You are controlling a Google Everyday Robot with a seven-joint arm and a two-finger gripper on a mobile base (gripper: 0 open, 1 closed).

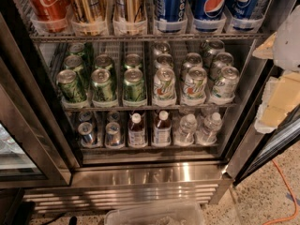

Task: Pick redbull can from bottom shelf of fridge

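The fridge (150, 175) stands open in front of me. Its bottom shelf (150, 147) holds slim silver-and-blue redbull cans in the two left lanes. The front ones are at far left (87, 133) and beside it (114, 134), with more behind them. Right of them on the same shelf stand white-capped bottles (137, 130) and clear water bottles (186, 129). My gripper (281, 97) is a blurred white and cream shape at the right edge, level with the middle shelf. It is in front of the open door and well away from the redbull cans.
The middle shelf holds green cans (104, 84) on the left and pale cans (194, 86) on the right. The top rack holds cola cans. A closed glass door (14, 153) is at left. A clear plastic bin (154, 214) and an orange cable (283, 191) lie on the floor.
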